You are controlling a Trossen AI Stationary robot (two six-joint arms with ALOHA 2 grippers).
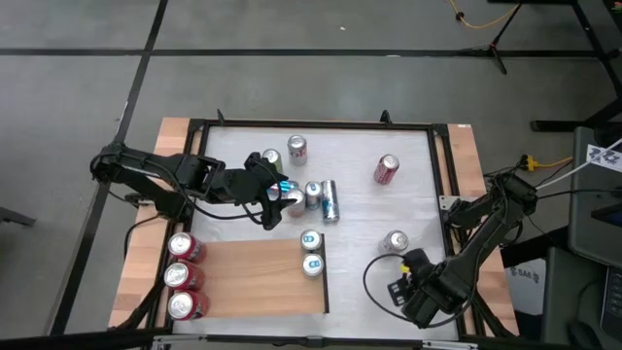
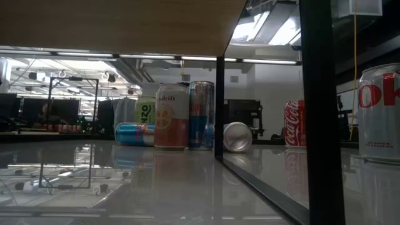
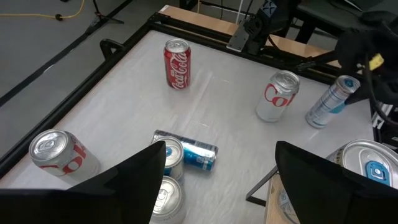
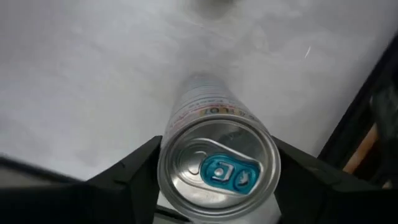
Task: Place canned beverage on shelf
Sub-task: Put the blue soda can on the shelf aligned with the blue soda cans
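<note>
1. Right gripper [image 4: 217, 190] is at the near right part of the white tabletop [image 1: 369, 209], well to the right of the shelf. Its two dark fingers [image 4: 134, 171] sit against opposite sides of a slim pale aluminium can with a blue pull-tab [image 4: 217, 163], so the claw is closed to the can's width with the can in its hold. Whether the can's base is still on the table, I cannot tell.
2. The shelf, a flat light-brown wood-grain panel [image 1: 248, 282], lies at the near left of the table. Three red cans [image 1: 181, 276] stand in a column at its left end, and two silver cans with blue tabs [image 1: 311, 253] stand at its right edge.
3. Left gripper [image 1: 279, 192] hangs over the cluster of cans mid-table. Its claw is partly spread and empty, with bare table and a toppled blue can [image 3: 196, 152] showing between the fingers.
4. Loose stock: red cola can [image 1: 387, 169], silver can [image 1: 396, 241], and others near the far edge.
5. Step, as I judge it: grasp made on the right, carry not yet begun.
6. Next move calls for a straight lift, then travel left to bare shelf. Set down clear of the two edge cans, and keep the can upright.
</note>
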